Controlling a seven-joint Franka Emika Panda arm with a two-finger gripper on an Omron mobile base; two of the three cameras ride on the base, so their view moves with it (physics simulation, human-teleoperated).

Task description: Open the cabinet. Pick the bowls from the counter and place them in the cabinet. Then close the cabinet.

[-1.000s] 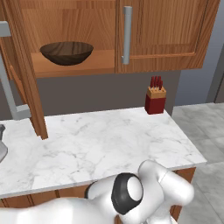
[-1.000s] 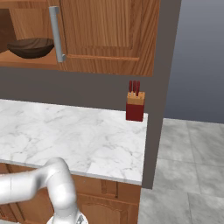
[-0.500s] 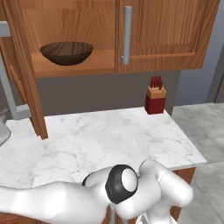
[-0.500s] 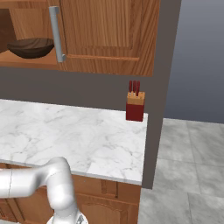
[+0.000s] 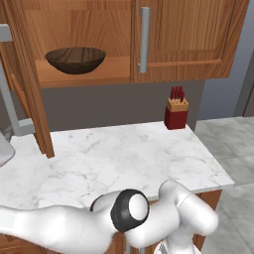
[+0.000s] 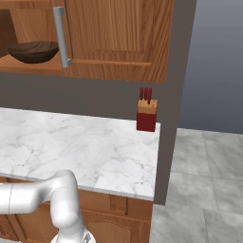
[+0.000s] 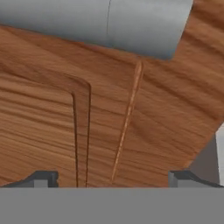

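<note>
Marble counter point(image 5: 124, 158), white with grey veins, runs under the reddish wood cabinet point(image 5: 188, 39), whose left door stands open. One bowl point(image 5: 75, 59), dark, wide and shallow, sits on the shelf inside. Bent low, the white arm point(image 5: 124, 218) reaches left; its gripper point(image 7: 112, 177), fingers spread wide and empty, faces grained panelled wood, perhaps the open cabinet door. A red knife block point(image 5: 176, 113) stands at the back.

Glossy white rounded arm point(image 5: 163, 223) with a black-ringed joint and dark fingers point(image 7: 43, 178).
</note>
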